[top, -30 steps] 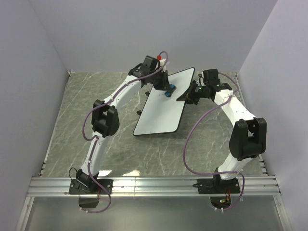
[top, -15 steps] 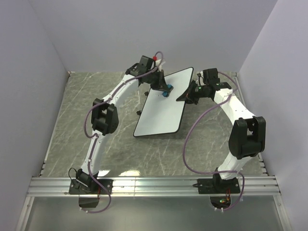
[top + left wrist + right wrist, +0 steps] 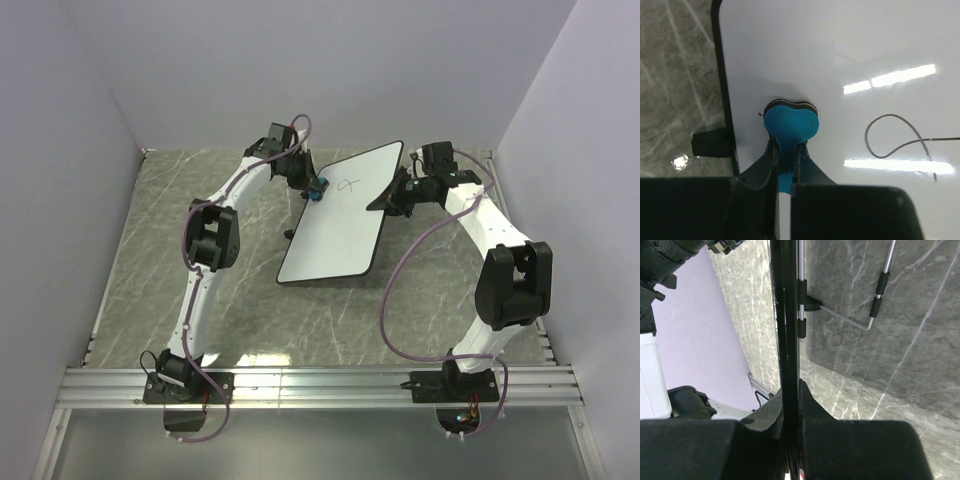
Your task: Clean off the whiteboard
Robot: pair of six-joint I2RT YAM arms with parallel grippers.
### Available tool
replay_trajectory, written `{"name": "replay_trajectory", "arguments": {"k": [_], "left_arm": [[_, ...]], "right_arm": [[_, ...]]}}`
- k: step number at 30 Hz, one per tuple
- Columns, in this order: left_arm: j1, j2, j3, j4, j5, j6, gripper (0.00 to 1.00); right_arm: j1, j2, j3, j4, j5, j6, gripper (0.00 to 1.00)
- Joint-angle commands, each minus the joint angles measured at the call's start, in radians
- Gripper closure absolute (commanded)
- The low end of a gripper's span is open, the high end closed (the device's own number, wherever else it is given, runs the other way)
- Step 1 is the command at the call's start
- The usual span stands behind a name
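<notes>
Whiteboard (image 3: 335, 235): mid-tabletop (image 3: 180, 230), toward the far edge. Long axis runs near-left to far-right, w/ its far corner aimed at the tabletop's far-right corner. Looks propped, not flat: a wire stand (image 3: 860, 322) shows behind it in the R wrist view.
Scribble (image 3: 897, 137): one thin dark loop w/ a tail, on the far half of the board, approx midway btw the long rims. Rest of the face reads clean as far as seen.
Eraser (image 3: 790, 122): blue block, dark felt face pressed on the board just inside the left long rim, near the far-left corner. Apart from the scribble, not touching it.
Left end effector (image 3: 786, 150): closed on the eraser, fingers pinching the blue body from both sides.
Right end effector (image 3: 790, 390): closed on the board's right long rim, board seen edge-on btw the fingers. Bracing job, by the look.
Key relation: scribble lies right of the eraser, across the board's short axis, i.e. toward the rim the R arm holds. L arm has the tool, so the stroke is its to make.
Next move (judgement): sweep the eraser sideways from left rim toward right rim, felt flat, over the loop and tail.
Risk: the tail runs furthest right, so it's easy to stop short.
</notes>
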Motion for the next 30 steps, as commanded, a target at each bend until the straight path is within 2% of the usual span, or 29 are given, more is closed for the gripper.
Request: {"name": "replay_trajectory", "arguments": {"k": [1,6,10,15,18,20,22,25,30], "left_arm": [[-0.112,-0.054,0.046,0.02,0.095,0.006,1.0],[-0.168,-0.146,-0.007,0.211,0.162,-0.077,1.0],[-0.22,-0.117,0.078,0.206,0.181,-0.069,1.0],[-0.244,-0.125,0.031,0.222,0.192,-0.063,1.0],[-0.232,-0.102,0.037,0.186,0.112,-0.069,1.0],[-0.218,-0.05,0.094,0.154,0.068,-0.092,1.0],[-0.188,0.002,0.129,0.114,-0.03,-0.111,1.0],[-0.143,0.033,0.074,0.128,-0.153,-0.152,1.0],[-0.105,0.105,0.103,0.059,-0.19,-0.146,1.0]], "right_arm": [[0.02,0.04,-0.008,-0.138,0.036,-0.144,1.0],[0.026,0.035,-0.008,-0.165,0.017,-0.184,1.0],[0.029,0.031,-0.007,-0.196,0.017,-0.202,1.0],[0.037,0.015,-0.015,-0.208,0.028,-0.21,1.0],[0.037,0.015,-0.015,-0.211,0.028,-0.213,1.0],[0.037,0.014,-0.018,-0.213,0.027,-0.211,1.0],[0.04,0.011,-0.021,-0.214,0.025,-0.211,1.0],[0.045,-0.005,-0.03,-0.214,0.025,-0.213,1.0],[0.048,-0.018,-0.044,-0.219,0.033,-0.213,1.0]]}}
